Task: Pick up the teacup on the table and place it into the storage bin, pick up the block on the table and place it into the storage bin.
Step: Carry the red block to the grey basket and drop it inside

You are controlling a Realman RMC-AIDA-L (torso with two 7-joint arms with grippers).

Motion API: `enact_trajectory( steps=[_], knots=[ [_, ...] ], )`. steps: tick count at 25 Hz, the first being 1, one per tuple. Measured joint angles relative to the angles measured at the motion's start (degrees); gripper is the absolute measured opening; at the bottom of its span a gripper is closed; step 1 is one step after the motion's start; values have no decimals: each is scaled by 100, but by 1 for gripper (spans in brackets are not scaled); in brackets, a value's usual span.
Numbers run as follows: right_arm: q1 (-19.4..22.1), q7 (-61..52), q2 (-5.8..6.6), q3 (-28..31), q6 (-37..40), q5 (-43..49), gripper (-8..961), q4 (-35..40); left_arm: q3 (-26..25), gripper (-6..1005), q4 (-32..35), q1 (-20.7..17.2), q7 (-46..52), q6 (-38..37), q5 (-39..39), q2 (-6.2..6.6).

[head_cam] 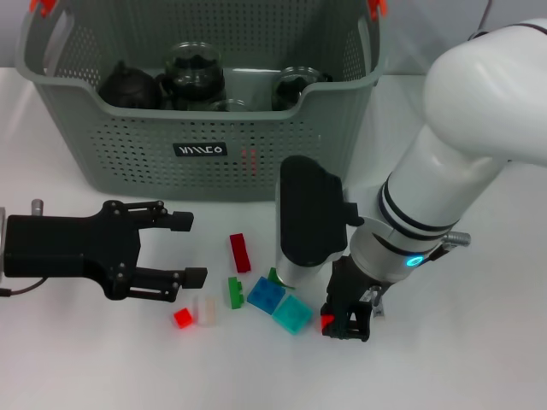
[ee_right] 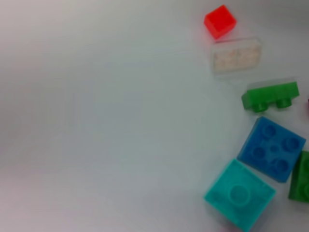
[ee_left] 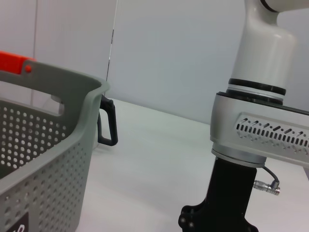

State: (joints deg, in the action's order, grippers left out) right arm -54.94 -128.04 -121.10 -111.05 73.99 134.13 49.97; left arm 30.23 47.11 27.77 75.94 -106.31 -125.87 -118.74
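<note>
The grey-green storage bin [head_cam: 128, 162] stands at the back and its corner shows at the left of the left wrist view [ee_left: 43, 159]. No teacup shows on the table. Dark and glass vessels [head_cam: 192, 73] lie in the bin, and I cannot tell which is a teacup. Loose blocks lie in front of it: a dark red brick [head_cam: 240, 252], green [head_cam: 234, 292], blue [head_cam: 266, 295] [ee_right: 273, 150], teal [head_cam: 292, 313] [ee_right: 240, 194], a clear one [head_cam: 206, 309] [ee_right: 236, 55] and a red cube [head_cam: 183, 318] [ee_right: 219, 21]. My left gripper [head_cam: 190, 248] hovers open left of them. My right gripper [head_cam: 346, 320] points down right of the teal block, a small red bit at its tip.
A black handle [ee_left: 108, 121] shows past the bin's corner. The right arm's white forearm [head_cam: 479, 128] reaches in from the right, and its wrist [ee_left: 260, 130] fills the right half of the left wrist view. Bare white table lies beside the blocks [ee_right: 96, 121].
</note>
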Motion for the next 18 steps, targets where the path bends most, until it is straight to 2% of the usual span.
enact_trajectory(
  steps=[4,6,10,14,18],
  knots=[
    [57,-122,68,154,157,27,201,194,-4,846,0,-1,0,-32,-9,0],
    [100,-146,83,457,434,168,201,340,-27,846,0,-8,0,-38,-13,0],
    [380,-189,92,1531,1259,758,200,1259,-81,846,0,-23,0,-45,-14,3],
    [487,-207,81,2524,2021,817,201,2296,-89,846,13,-41,-9,-44,-12,9],
    [457,-318,79,3262,2123,531,200,3219,-88,846,5,-43,-30,-26,8,9]
  ],
)
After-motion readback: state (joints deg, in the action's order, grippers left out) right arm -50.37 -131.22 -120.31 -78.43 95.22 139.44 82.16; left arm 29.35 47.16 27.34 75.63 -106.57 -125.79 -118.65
